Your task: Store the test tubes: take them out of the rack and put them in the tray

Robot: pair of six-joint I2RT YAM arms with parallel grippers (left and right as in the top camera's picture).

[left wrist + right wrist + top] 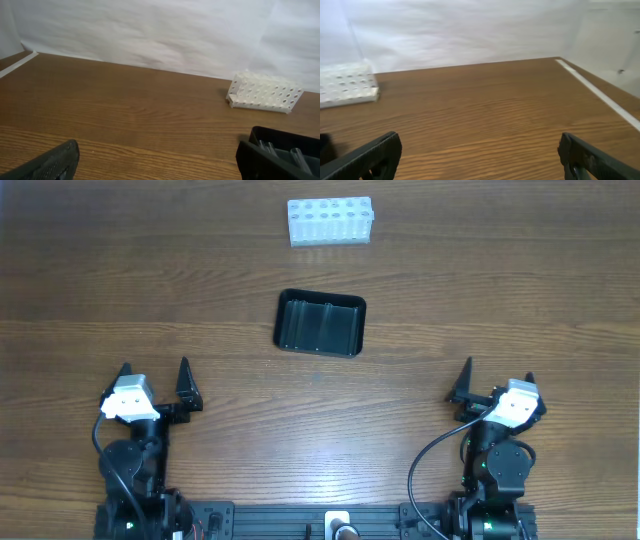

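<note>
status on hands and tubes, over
Left hand, right hand open, empty. Rack beyond tray; tubes seem to lie in tray. Path clear.

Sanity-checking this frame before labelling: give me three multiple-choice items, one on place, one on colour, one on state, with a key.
1. Where does the tray sit?
A. Beyond the rack, farthest from both hands
B. Between the rack and the two hands
C. Stacked on top of the rack

2. What colour is the rack?
A. Black
B. Blue
C. White

3. How do the left hand and right hand stand?
A. Both open, holding nothing
B. Left shut on a test tube
C. Right shut on the tray's rim

Key:
1 B, since the top view shows the tray below the rack and above both hands.
2 C, since the rack is white against the brown table in all views.
3 A, since each hand's fingers are spread with bare table between them.
</note>
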